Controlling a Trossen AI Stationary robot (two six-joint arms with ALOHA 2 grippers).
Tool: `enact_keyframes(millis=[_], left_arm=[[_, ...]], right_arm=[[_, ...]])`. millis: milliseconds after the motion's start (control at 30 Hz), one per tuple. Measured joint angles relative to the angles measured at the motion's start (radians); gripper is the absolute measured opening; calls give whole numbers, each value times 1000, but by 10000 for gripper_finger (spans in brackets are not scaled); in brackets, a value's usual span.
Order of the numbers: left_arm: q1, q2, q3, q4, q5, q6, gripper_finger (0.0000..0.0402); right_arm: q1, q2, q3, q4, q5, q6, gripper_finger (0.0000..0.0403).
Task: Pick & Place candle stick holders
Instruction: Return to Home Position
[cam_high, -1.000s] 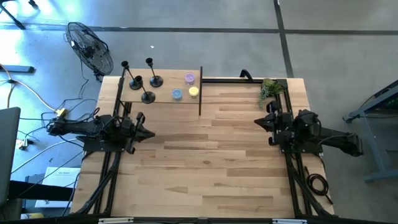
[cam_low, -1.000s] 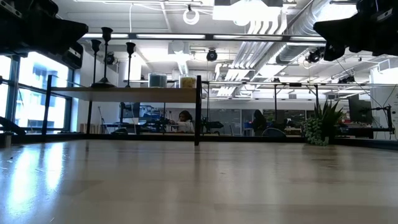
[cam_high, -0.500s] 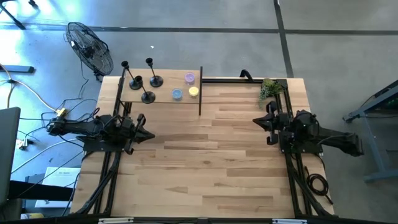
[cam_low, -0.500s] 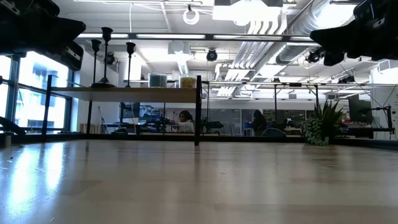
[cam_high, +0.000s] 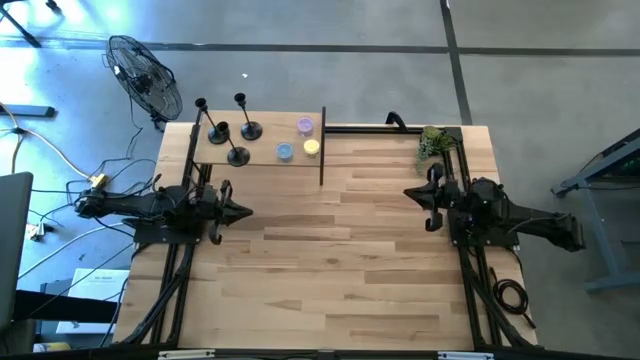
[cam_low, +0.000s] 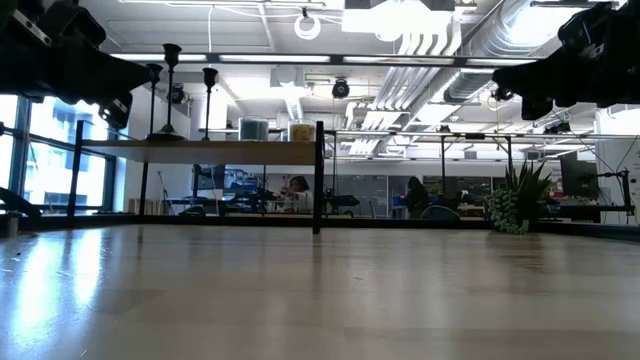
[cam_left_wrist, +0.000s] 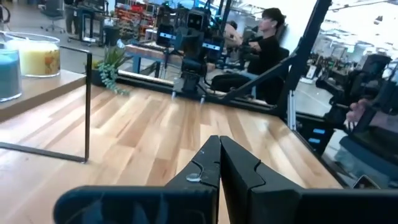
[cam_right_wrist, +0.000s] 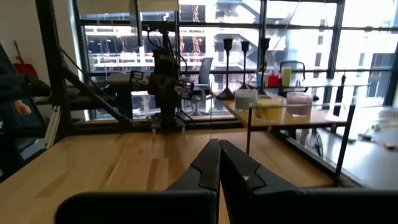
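- The three black candle stick holders (cam_high: 237, 155) stand upright on the left part of the shelf (cam_high: 265, 140), at the far left corner of the surface (cam_high: 340, 260) — two behind, one in front.
- On the shelf's right part sit a blue candle (cam_high: 284, 151), a yellow candle (cam_high: 311, 147) and a purple candle (cam_high: 305, 125), close together.
- Left gripper (cam_left_wrist: 219, 139): fingers pressed together, holding nothing, raised above the surface's left side, near the shelf.
- Right gripper (cam_right_wrist: 219, 142): likewise closed and empty — raised over the right side, near a small plant (cam_high: 432, 142).
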Motion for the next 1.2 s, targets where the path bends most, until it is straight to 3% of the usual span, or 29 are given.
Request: enact_keyframes(millis=[1200], left_arm=[[0, 2, 19, -21, 2, -9, 0]], right_arm=[[0, 1, -1, -14, 0, 8, 0]])
